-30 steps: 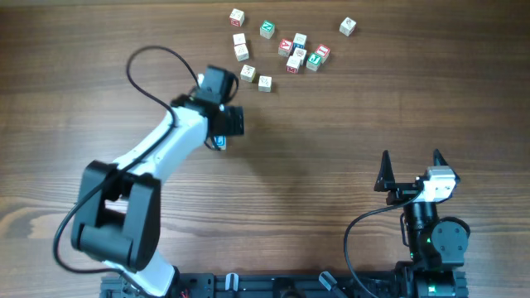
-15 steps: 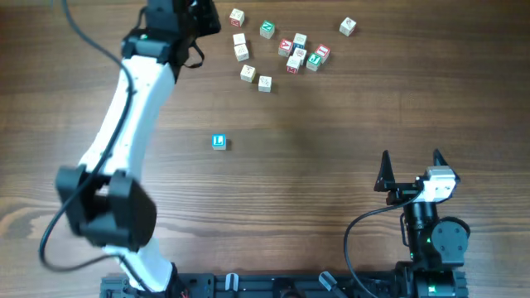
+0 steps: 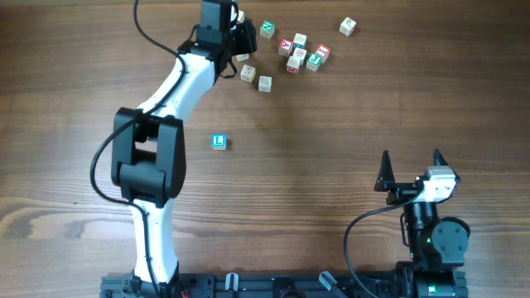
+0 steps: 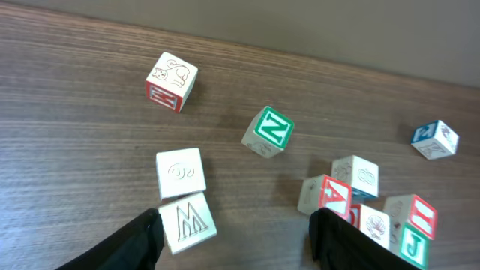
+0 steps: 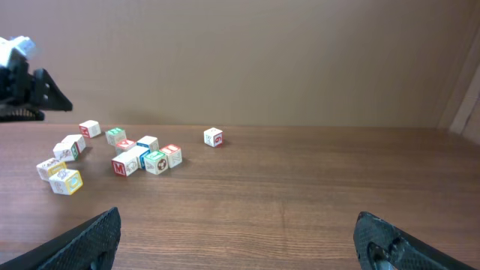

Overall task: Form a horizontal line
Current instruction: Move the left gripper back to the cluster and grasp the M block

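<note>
A blue-faced L cube [image 3: 219,141] lies alone at mid-table; no horizontal line of cubes is in view. My left gripper [image 3: 240,40] hangs over the loose cubes at the back, open with nothing held [image 4: 236,244]. In the left wrist view a pale M cube [image 4: 186,222] lies just inside the left finger [image 4: 139,244], with another pale cube [image 4: 181,172] behind it. A green N cube [image 4: 268,131] and a red A cube [image 4: 324,196] lie further on. My right gripper [image 3: 411,161] stands open and empty near the front right [image 5: 240,247].
Several loose letter cubes are scattered at the back [image 3: 296,54], with two pale ones [image 3: 256,78] slightly nearer and one apart at the far right [image 3: 348,26]. A cat-picture cube [image 4: 171,81] sits beyond the left gripper. The left arm [image 3: 166,99] stretches across the table's left half.
The left gripper has left the blue L cube on the table, swung to the back left, and now hangs over the loose cubes. The right arm has not moved.
</note>
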